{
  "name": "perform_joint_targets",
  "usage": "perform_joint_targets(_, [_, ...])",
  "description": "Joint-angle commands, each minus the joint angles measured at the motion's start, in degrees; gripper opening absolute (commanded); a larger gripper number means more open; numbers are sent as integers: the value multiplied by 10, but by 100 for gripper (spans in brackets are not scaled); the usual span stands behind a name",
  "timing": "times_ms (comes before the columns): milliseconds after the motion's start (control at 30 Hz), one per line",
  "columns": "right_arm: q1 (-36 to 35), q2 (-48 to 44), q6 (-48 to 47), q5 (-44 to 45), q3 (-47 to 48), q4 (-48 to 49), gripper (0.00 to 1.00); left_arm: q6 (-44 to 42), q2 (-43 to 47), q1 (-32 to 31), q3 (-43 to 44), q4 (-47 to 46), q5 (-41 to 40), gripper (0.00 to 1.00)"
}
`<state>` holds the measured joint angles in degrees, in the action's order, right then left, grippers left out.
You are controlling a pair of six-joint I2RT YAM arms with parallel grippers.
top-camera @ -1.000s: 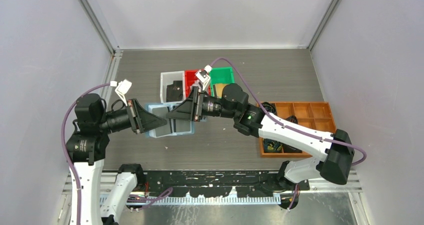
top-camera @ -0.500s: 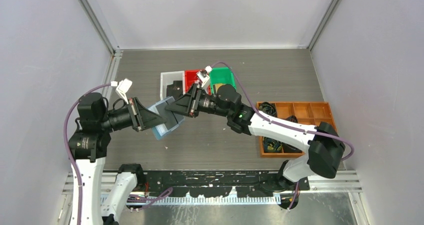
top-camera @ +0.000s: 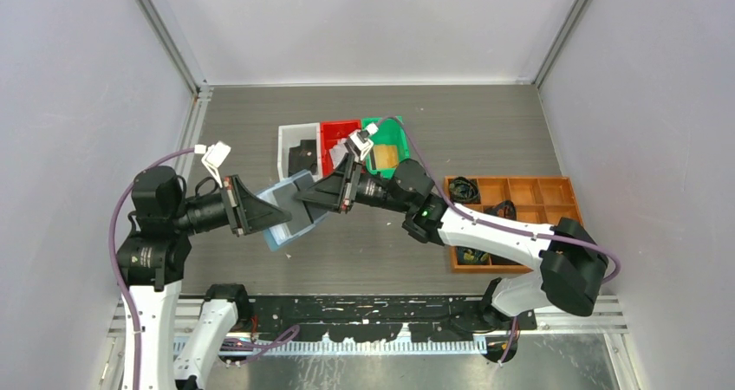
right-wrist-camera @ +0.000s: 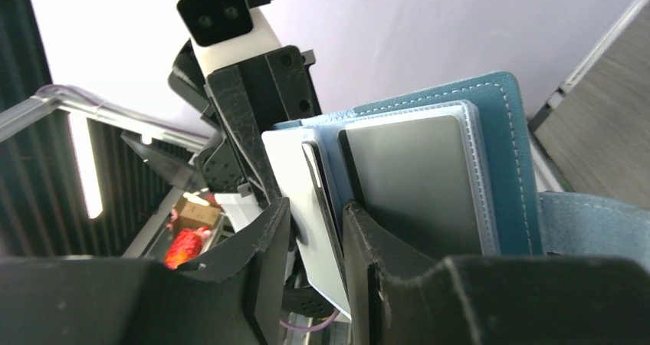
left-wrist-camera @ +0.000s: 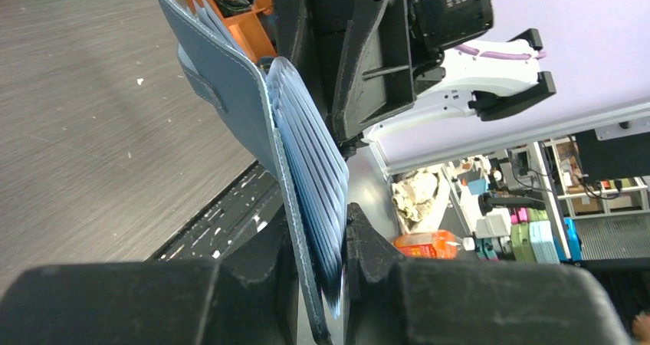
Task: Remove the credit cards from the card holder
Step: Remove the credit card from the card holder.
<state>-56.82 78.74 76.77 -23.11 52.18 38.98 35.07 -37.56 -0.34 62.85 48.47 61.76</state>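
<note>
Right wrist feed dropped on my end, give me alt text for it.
The right gripper's fingers straddle a pale card poking out of an open blue wallet, which also holds a grey card. Behind, the left gripper holds the wallet up.

Tilted blue card holder [top-camera: 290, 221], left tool [top-camera: 277, 215] gripping it, right tool [top-camera: 303, 199] touching it

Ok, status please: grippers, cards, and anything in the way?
Left gripper shut on holder. Right gripper astride one pale card, grip unclear. Silver card in its slot. Nothing seen in the way.
</note>
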Motion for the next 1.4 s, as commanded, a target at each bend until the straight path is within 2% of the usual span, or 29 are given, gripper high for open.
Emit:
perform_joint_targets(0, [-16,-1,41,-69,-29,101,36,31,2,-1,14,-106,63,0])
perform_joint_targets(133, [-17,-3,57,-83,-38,139,31,50,4,-2,14,-123,80,0])
perform_joint_targets(333, [-17,-21,65,-82,-48,169,17,55,5,-2,16,-129,83,0])
perform_joint_targets(500, [-17,-42,59,-78,-58,168,7,52,3,-2,15,-125,78,0])
perform_joint_targets(767, [-13,-93,24,-38,-95,161,4,74,5,-2,11,-131,77,2])
perform_joint_targets(1100, [-12,-113,-3,-29,-88,119,2,98,8,-2,2,-163,81,1])
perform_joint_targets(1133, [-13,-110,-1,-37,-83,119,5,97,8,-2,1,-163,80,1])
perform_joint_targets(1200, [-15,-102,5,-46,-72,119,24,96,8,-2,-1,-164,78,0])
perform_joint_targets(1267, [-21,-91,8,-52,-61,120,35,95,9,-2,-2,-167,76,0])
perform_joint_targets(1367, [-26,-77,16,-56,-50,135,44,93,11,-2,-3,-170,76,0])
